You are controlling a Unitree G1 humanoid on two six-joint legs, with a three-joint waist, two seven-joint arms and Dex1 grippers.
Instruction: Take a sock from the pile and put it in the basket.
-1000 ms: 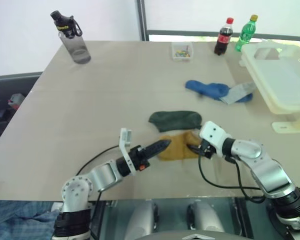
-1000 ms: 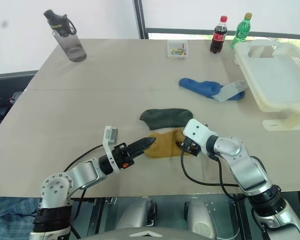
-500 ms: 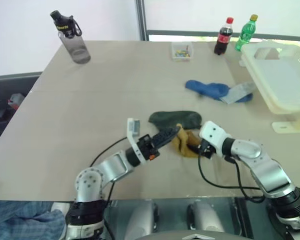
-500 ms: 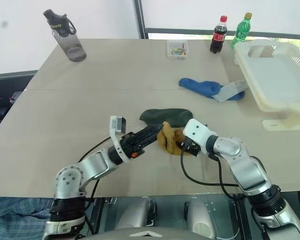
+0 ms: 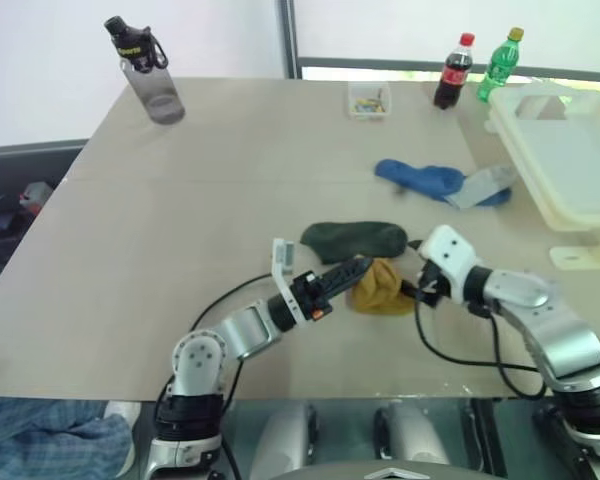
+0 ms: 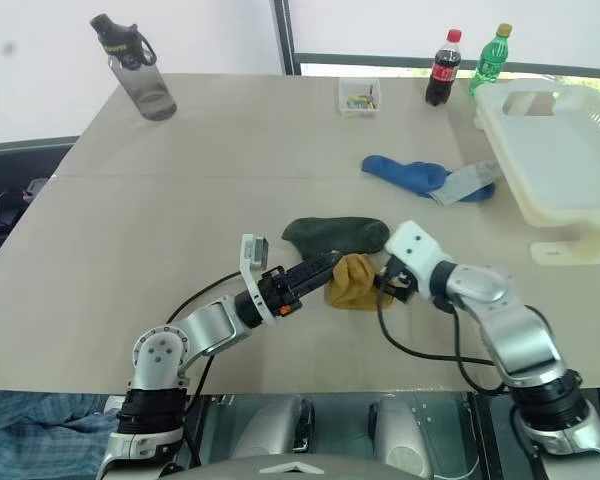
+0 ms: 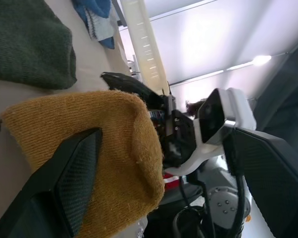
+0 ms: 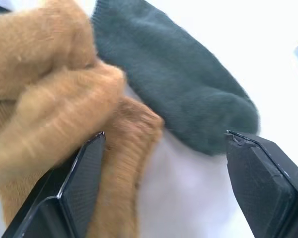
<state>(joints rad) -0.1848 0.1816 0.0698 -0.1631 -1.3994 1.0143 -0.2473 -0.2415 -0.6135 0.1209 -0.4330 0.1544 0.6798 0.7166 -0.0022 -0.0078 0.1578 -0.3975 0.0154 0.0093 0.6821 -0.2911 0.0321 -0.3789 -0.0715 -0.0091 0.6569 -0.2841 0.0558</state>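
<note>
So the mustard-yellow sock is bunched up in a little lump on the tabletop, right between the two grippers. The left gripper comes in from one side with its black fingers spread wide; in the left wrist view one finger lies against the sock's knit and the other stands well off to the side. The right gripper is just beside the sock on the other side, also spread apart. From its wrist view the crumpled yellow fabric sits next to one finger, with the other finger out over bare tabletop, so nothing is pinched by either one as far as I can see.

The dark green sock lies flat just behind the yellow one, touching or nearly touching it. Further back, well apart, there's the bright blue sock with a pale grey sock lying against it. The white basket sits at the far right edge of the tabletop. Along the back: a small clear box, a cola bottle, a green bottle, and a grey water bottle off in the left corner.
</note>
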